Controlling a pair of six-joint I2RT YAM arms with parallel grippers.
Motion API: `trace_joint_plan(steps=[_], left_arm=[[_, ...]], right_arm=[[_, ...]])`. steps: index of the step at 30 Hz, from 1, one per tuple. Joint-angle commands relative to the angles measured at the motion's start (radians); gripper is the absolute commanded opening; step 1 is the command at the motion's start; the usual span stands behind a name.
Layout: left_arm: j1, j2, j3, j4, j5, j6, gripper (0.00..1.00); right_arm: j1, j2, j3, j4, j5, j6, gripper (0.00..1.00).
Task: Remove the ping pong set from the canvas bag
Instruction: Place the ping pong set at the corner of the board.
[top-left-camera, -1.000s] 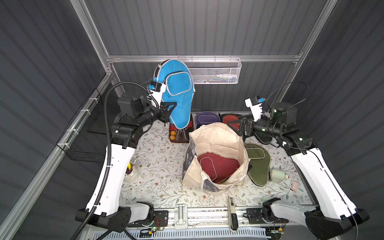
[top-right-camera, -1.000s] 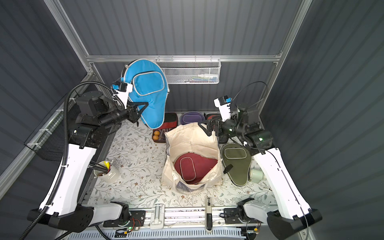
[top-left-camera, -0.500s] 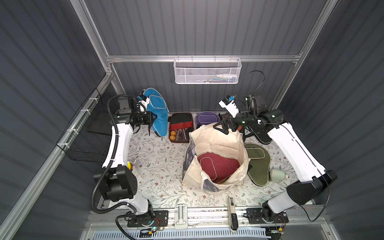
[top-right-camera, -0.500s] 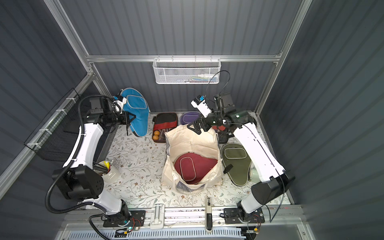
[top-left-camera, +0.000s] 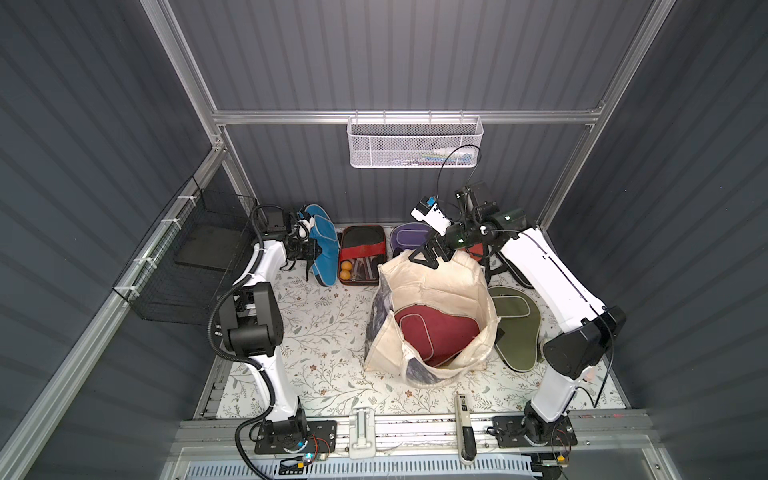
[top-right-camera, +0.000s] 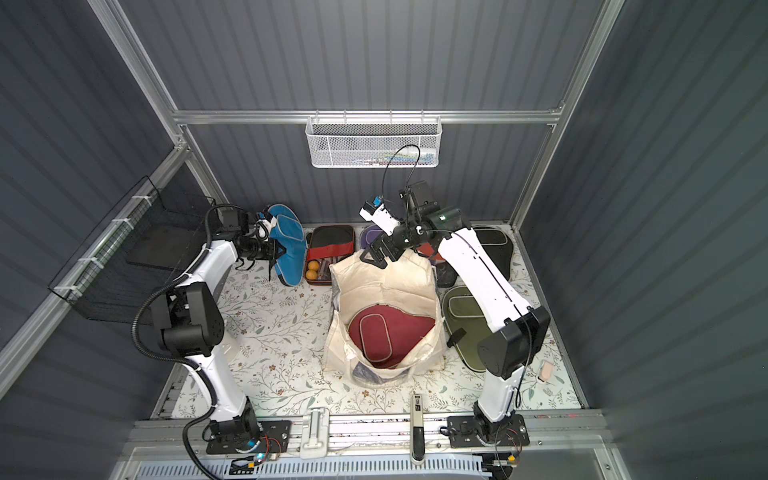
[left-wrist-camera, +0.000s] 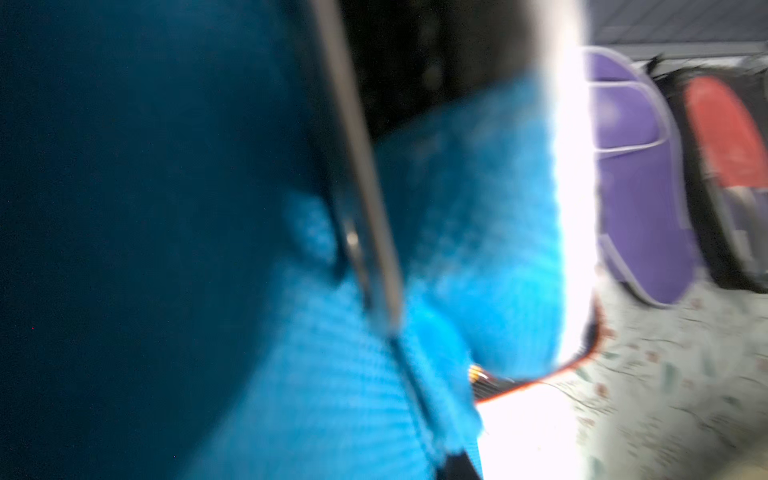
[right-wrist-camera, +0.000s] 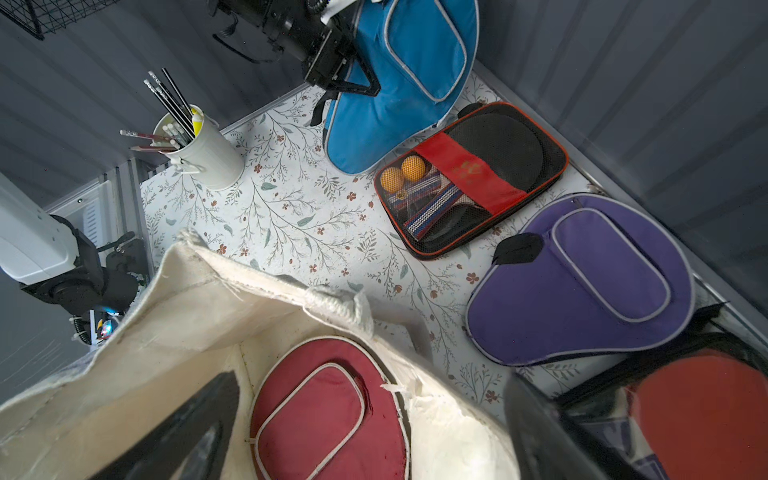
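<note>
Five paddle cases are in view: one blue case (top-left-camera: 325, 246), one purple case (top-left-camera: 405, 239), one maroon case (top-left-camera: 436, 332), one olive case (top-left-camera: 517, 328) and one black case (top-right-camera: 492, 243). There are two rectangular packs: the ball pack (top-left-camera: 363, 245), showing two orange balls (right-wrist-camera: 413, 167), and the red-paddle pack (right-wrist-camera: 698, 415). There is one canvas bag (top-left-camera: 432, 278). There are two wire baskets, a white basket (top-left-camera: 415, 145) and a black basket (top-left-camera: 183, 274), and one pencil cup (right-wrist-camera: 208, 158).

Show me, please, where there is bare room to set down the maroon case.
Widest bare cloth lies between the left arm and the canvas bag, before the blue case and mesh pack. A narrower strip: between bag and front rail. Crowded: back wall, and beside the olive case.
</note>
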Motion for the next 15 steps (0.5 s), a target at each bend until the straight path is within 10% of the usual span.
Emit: trace_joint_plan(steps=[1, 15], left_arm=[[0.01, 0.008, 0.06, 0.146, -0.005, 0.032, 0.0], [0.034, 0.191, 0.174, 0.072, -0.055, 0.081, 0.06]], right_arm=[[0.003, -0.001, 0.029, -0.032, -0.005, -0.017, 0.99], [0.003, -0.024, -0.035, -0.029, 0.012, -0.013, 0.99]])
